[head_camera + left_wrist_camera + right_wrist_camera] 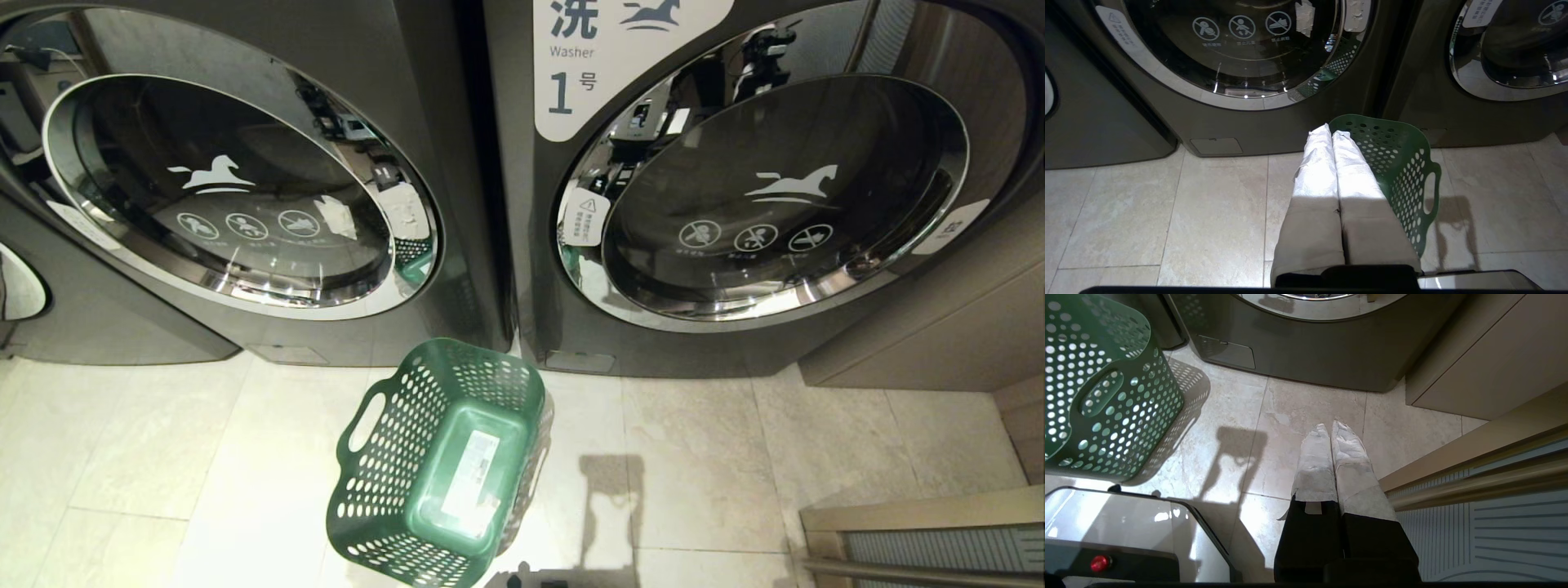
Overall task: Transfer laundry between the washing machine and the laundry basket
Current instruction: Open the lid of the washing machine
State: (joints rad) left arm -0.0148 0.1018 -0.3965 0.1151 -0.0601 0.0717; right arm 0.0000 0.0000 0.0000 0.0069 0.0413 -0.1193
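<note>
Both claws closed, empty. Left claw (1332,132) points at the dark grey chrome-rimmed washing machine (245,196) — door shut; empty green perforated plastic basket (445,465) just beside it, right claw (1331,426) farther.

On the right stands the dark grey front-loader labelled Washer 1 (784,196), chrome-rimmed round door shut, a white horse logo (790,184) on the glass above three round warning icons. Pale stone floor tiles (147,457) run underneath, crossed by thin grout lines. A beige cabinet panel (931,327) sits right beside that machine, and a ribbed, beige-framed panel (939,543) shows in the near right corner.
</note>
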